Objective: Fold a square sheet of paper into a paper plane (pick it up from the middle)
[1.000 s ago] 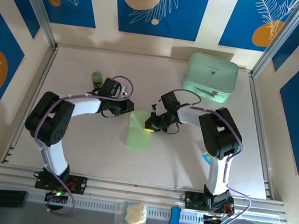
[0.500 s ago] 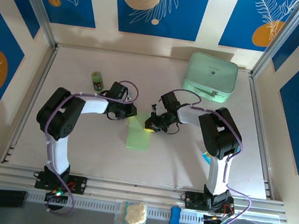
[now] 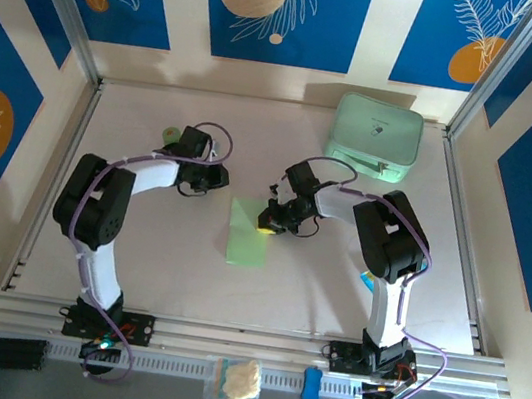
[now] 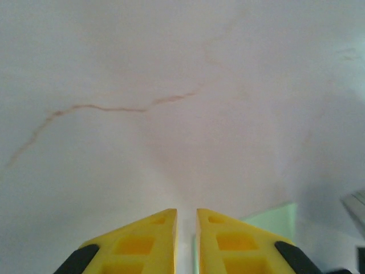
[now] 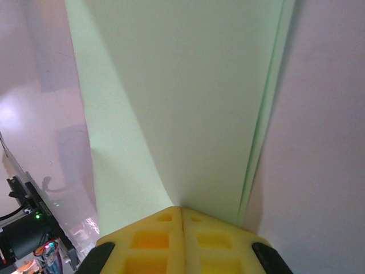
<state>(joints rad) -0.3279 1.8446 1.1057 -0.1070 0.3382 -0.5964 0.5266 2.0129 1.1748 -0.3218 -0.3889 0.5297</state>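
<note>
Table: I see pale, faintly veined top.
Walls: blue leaf panels.
Right gripper: pinching paper.
Left gripper: nearly closed, empty.

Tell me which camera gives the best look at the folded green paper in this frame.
The top external view: the green paper lies whole on the table, the right gripper at its right edge. The right wrist view is closer, showing layered edges but cropped. The left wrist view catches just a corner.
</note>
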